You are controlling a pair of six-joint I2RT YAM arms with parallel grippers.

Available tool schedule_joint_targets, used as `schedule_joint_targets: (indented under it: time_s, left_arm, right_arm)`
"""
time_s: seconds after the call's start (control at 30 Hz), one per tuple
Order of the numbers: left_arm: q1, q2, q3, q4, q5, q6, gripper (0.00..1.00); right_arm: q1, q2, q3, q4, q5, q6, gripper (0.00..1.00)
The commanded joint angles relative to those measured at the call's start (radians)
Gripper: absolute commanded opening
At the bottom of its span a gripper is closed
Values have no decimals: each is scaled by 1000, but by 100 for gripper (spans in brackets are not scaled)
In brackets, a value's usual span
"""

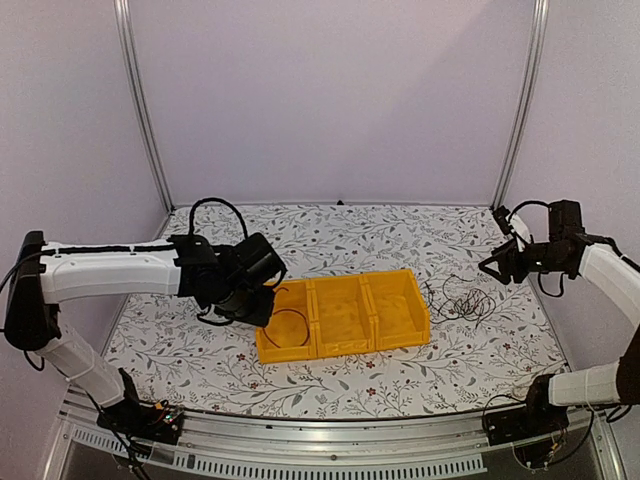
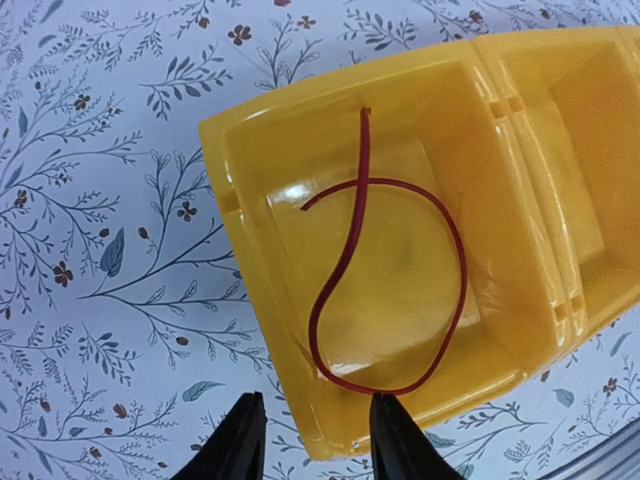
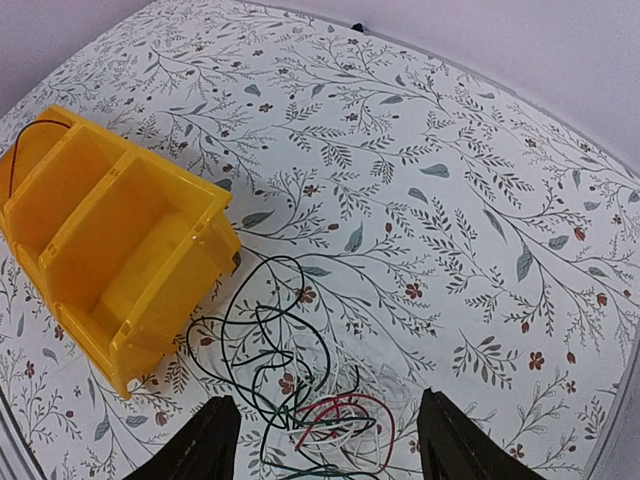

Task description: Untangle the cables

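Two arms work over a table (image 1: 200, 350) covered in a floral-print cloth, with a yellow bin (image 1: 340, 347) of three side-by-side compartments lying between them.

On the left, the left arm (image 1: 110, 272) reaches in from the table's left edge. The left gripper (image 2: 310, 442) hangs above the near outer corner of the bin's leftmost compartment. In the left wrist view its two black fingers (image 2: 240, 445) stand apart with a clear gap, and nothing is between them. Only the bin's rim and the cloth show through the gap.

Inside that leftmost compartment lies a single red cable (image 2: 359, 205). It rests on the yellow floor in one loose loop, with one end running straight up towards the far wall and crossing over the other end near the top of the loop. It touches neither finger.

Just right of the bin, on the bare cloth, sits the tangle of cables (image 3: 300, 395). Dark green and black loops spread towards the bin's right wall, and red and white strands are bunched on the side nearer the right wrist camera. The nearest loops lie just beside the bin, but whether they touch it cannot be told.

Farthest right, the right gripper (image 3: 330, 445) hovers in the air to the right of the tangle, raised well above the cloth. Its fingers (image 3: 215, 440) are spread wide and hold nothing, and the tangle shows on the table between them in the wrist view.
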State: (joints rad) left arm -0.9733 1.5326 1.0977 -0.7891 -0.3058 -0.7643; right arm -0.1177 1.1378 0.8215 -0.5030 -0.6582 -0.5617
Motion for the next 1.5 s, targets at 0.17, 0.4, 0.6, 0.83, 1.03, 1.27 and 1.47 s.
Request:
schedule_joint_targets:
  time_s: [0.17, 0.4, 0.6, 0.83, 1.03, 1.27, 1.47]
  left_arm:
    - [-144, -70, -7, 301, -80, 141, 40]
    - [-268, 22, 17, 592, 29, 249, 40]
    - [-327, 139, 117, 597, 33, 284, 39]
    - [-347, 156, 119, 608, 0, 273, 40]
    - [-346, 167, 130, 596, 1, 261, 40]
    - [-346, 217, 166, 591, -2, 239, 40]
    - [-345, 253, 206, 567, -3, 243, 40]
  right_arm:
    - [7, 102, 59, -116, 100, -69, 62]
    - [9, 198, 94, -129, 156, -69, 59]
    - [5, 243, 89, -162, 283, -51, 41]
    - [-11, 260, 87, -139, 349, -46, 34]
    - [-11, 305, 53, -137, 341, -89, 32]
    - [-11, 341, 47, -92, 330, -100, 32]
    - [-11, 427, 72, -63, 305, -104, 25]
